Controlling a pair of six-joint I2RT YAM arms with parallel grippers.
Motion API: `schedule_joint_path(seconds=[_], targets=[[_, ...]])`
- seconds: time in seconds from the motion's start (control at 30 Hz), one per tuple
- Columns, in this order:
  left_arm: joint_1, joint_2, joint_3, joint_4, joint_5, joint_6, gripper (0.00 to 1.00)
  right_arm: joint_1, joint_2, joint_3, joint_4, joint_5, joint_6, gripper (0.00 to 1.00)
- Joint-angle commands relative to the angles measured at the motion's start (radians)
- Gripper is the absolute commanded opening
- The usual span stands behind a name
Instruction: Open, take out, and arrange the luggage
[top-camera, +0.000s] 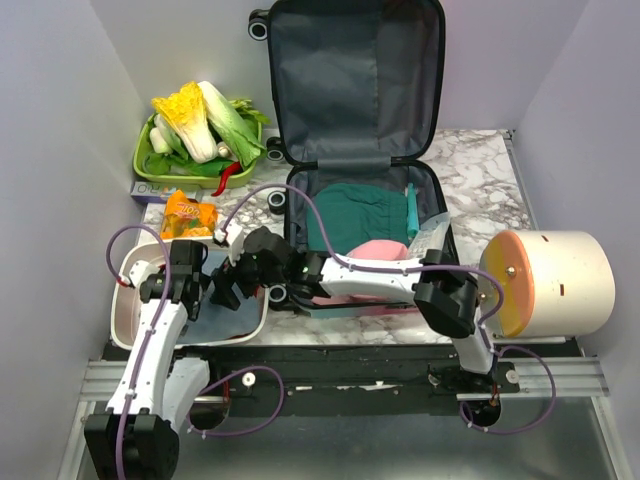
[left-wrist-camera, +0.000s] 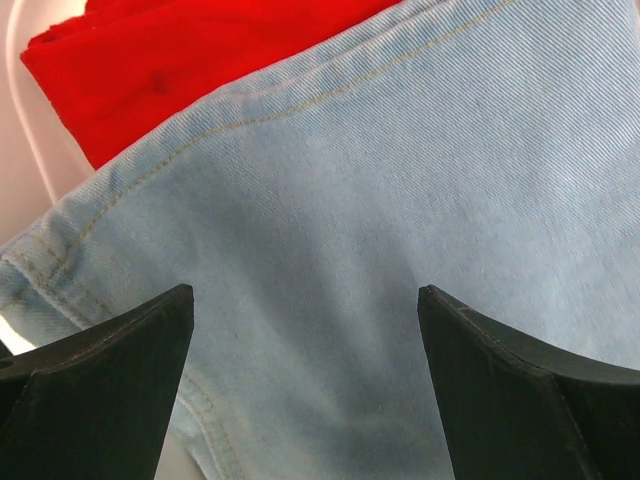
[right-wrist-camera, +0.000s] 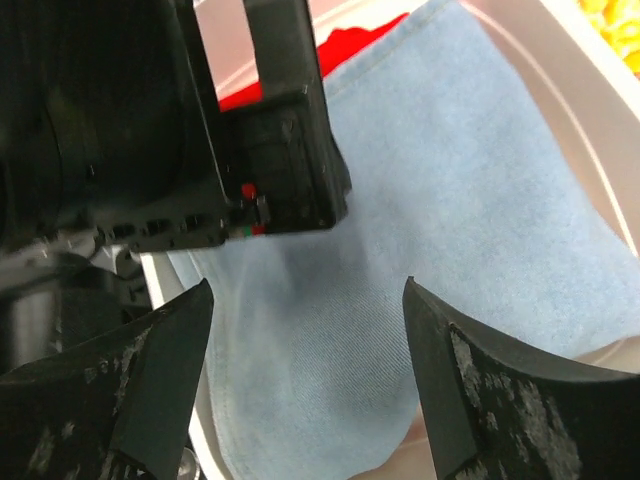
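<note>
Luggage (top-camera: 355, 90) open; orange packet (top-camera: 188, 215) lettering illegible.

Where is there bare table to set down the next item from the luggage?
Bare marble lies right of the luggage, behind the cylinder. The basin is crowded: jeans, red cloth, left claw and right claw over it. The tray and snack packet fill the back left.

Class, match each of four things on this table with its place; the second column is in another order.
Things
1. light blue denim garment
2. dark green folded cloth
3. pale yellow-green napa cabbage
4. cream cylindrical container

Places
A. in the green plastic tray
B. on its side at the right of the marble table
C. in the white rectangular basin
D. in the open grey-lined suitcase

Pairs: 1-C, 2-D, 3-A, 4-B
</note>
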Motion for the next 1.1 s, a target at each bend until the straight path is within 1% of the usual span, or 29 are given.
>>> schedule_joint_path(seconds=[0.0,0.1,0.17,0.3,0.37,0.5,0.53,0.6,0.63,0.7,0.8,0.83,0.87,0.9,0.93,0.97,1.0,1.03,1.07], targets=[[0.043,0.087,-0.019,0.081,-0.021,0.030,0.99,-0.011,0.052,-0.076,0.091,-0.108,-0.112,0.83],[0.089,0.140,-0.003,0.121,-0.046,0.063,0.99,-0.011,0.062,-0.108,0.073,-0.136,-0.153,0.81],[0.123,0.157,-0.004,0.181,-0.025,0.090,0.99,-0.013,0.069,-0.140,0.082,-0.135,-0.153,0.81],[0.148,0.210,-0.010,0.267,0.018,0.152,0.99,-0.013,0.080,-0.173,0.076,-0.121,-0.189,0.82],[0.152,0.223,-0.012,0.301,-0.006,0.167,0.99,-0.013,0.082,-0.174,0.070,-0.099,-0.218,0.83],[0.174,0.233,-0.021,0.390,0.044,0.193,0.99,-0.011,0.085,-0.135,0.027,-0.066,-0.275,0.84],[0.175,0.235,-0.018,0.431,0.055,0.205,0.99,-0.011,0.063,-0.130,0.024,-0.059,-0.284,0.85],[0.175,0.233,0.017,0.448,0.073,0.231,0.99,-0.014,0.028,-0.122,0.024,-0.059,-0.289,0.86],[0.177,0.230,0.040,0.444,0.075,0.237,0.99,-0.019,-0.021,-0.116,0.022,-0.052,-0.286,0.87],[0.175,0.207,0.128,0.410,0.075,0.248,0.99,-0.027,-0.076,-0.101,0.019,-0.059,-0.280,0.89],[0.175,0.166,0.258,0.295,0.098,0.251,0.99,-0.054,-0.213,-0.098,0.013,-0.027,-0.224,0.91],[0.175,0.157,0.287,0.251,0.121,0.259,0.99,-0.082,-0.243,-0.102,0.010,0.008,-0.182,0.93],[0.174,0.146,0.336,0.241,0.139,0.268,0.99,-0.100,-0.309,-0.111,0.010,0.035,-0.153,0.99],[0.175,0.135,0.358,0.232,0.164,0.277,0.99,-0.123,-0.340,-0.139,0.010,0.052,-0.121,1.00],[0.175,0.134,0.375,0.236,0.194,0.293,0.99,-0.183,-0.369,-0.160,0.012,0.060,-0.051,1.00],[0.159,0.132,0.395,0.253,0.286,0.297,0.99,-0.218,-0.401,-0.182,0.012,0.044,-0.019,1.00],[0.146,0.135,0.396,0.279,0.337,0.302,0.99,-0.256,-0.449,-0.229,0.013,0.025,0.004,1.00],[0.126,0.144,0.396,0.333,0.392,0.307,0.99,-0.324,-0.477,-0.257,0.010,0.034,0.033,1.00],[0.107,0.155,0.418,0.339,0.434,0.305,0.99,-0.352,-0.501,-0.284,0.010,0.060,0.036,1.00]])
